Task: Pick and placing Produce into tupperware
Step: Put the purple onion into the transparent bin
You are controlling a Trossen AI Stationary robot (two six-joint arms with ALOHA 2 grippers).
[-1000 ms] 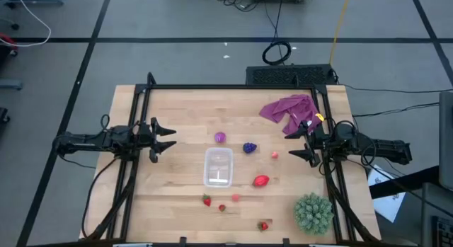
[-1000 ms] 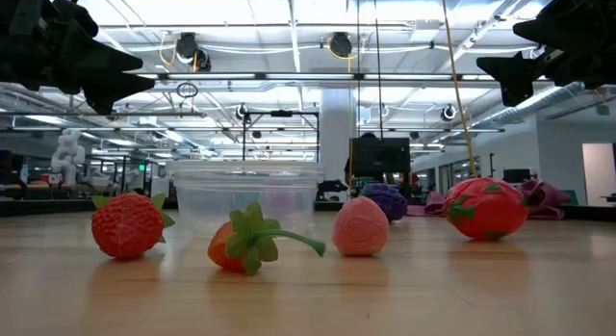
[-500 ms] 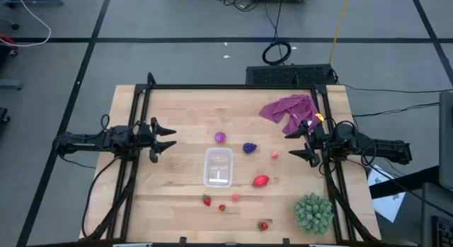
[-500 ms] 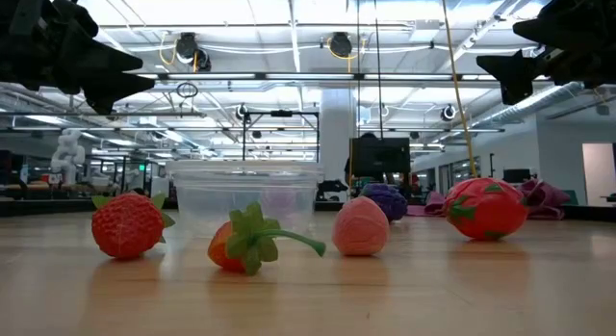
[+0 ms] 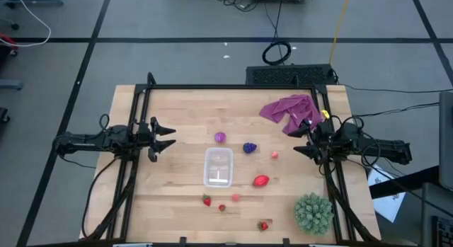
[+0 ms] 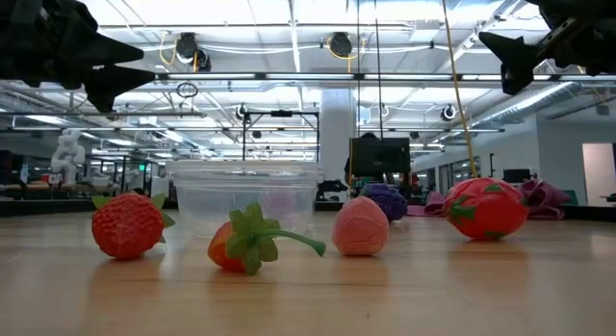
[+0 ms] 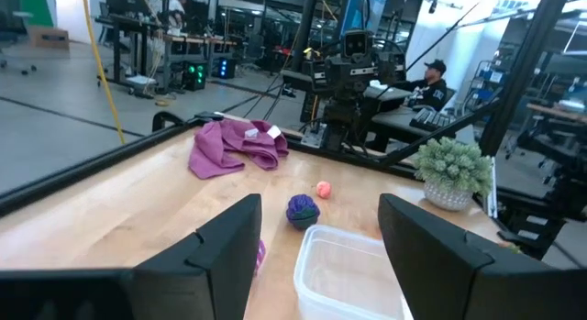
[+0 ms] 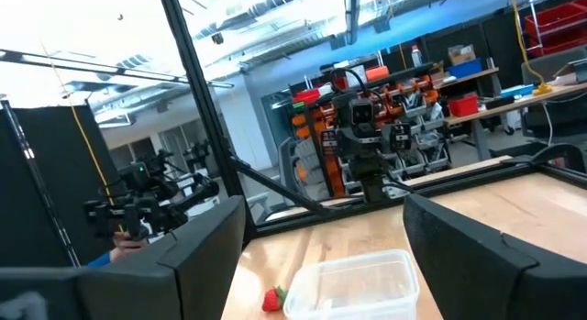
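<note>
The clear tupperware [image 5: 218, 167] stands mid-table, nothing in it. Around it the produce rests on the wood: a purple-pink round piece [image 5: 221, 137], a purple grape bunch [image 5: 249, 147], a small pink-red piece [image 5: 274, 155], a larger red piece [image 5: 261, 181], and strawberries [image 5: 207, 201] [image 5: 263, 226] near the near edge. My left gripper [image 5: 170, 139] hovers open over the table's left side, well above the wood [image 6: 140, 66]. My right gripper [image 5: 296, 139] hovers open on the right side, also high [image 6: 505, 57]. Both point toward the tupperware [image 7: 353, 270] [image 8: 353, 283].
A purple-pink cloth [image 5: 289, 111] lies crumpled at the far right corner. A spiky green plant [image 5: 313, 211] stands at the near right corner. Black frame rails run along the table's left, right and far edges. Bare wood lies between each gripper and the fruits.
My right gripper has risen a little and turned about its wrist, staying open. My left gripper has stayed in place. None of the fruits, the tupperware or the cloth has moved.
</note>
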